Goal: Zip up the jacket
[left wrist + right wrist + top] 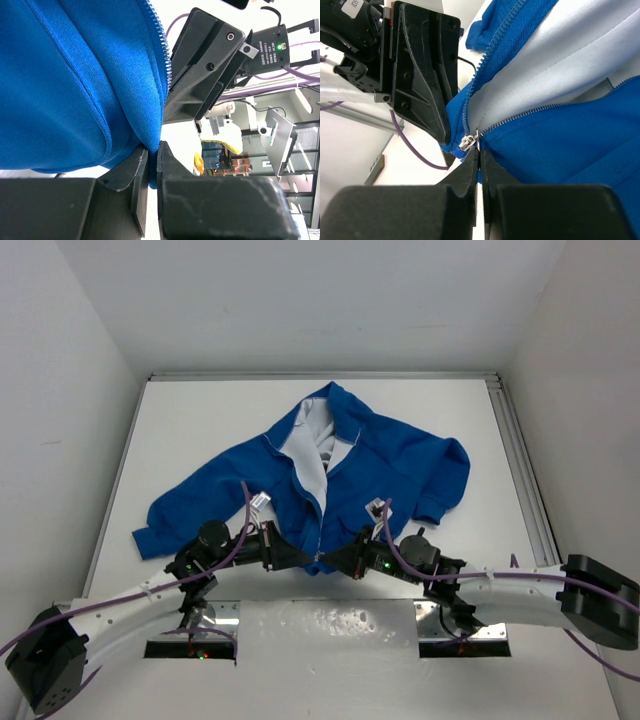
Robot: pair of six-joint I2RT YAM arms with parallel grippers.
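Note:
The blue jacket [400, 465] lies spread on the white table, its front open and the white lining [305, 445] showing. Both grippers meet at the bottom of the front opening. My left gripper [300, 560] is shut on the hem of the jacket [75, 85], blue fabric pinched between its jaws [152, 150]. My right gripper [336, 562] faces it from the right. In the right wrist view this gripper [479, 152] is shut on the thin silver pull of the zipper slider [466, 143], which sits at the low end of the two tooth rows. The jacket [560, 145] fills the right of that view.
The table [200, 420] is walled in white on three sides, with a metal rail [520, 460] along its right edge. Purple cables [245, 510] loop over both arms. One sleeve [180, 515] reaches toward the left arm's side.

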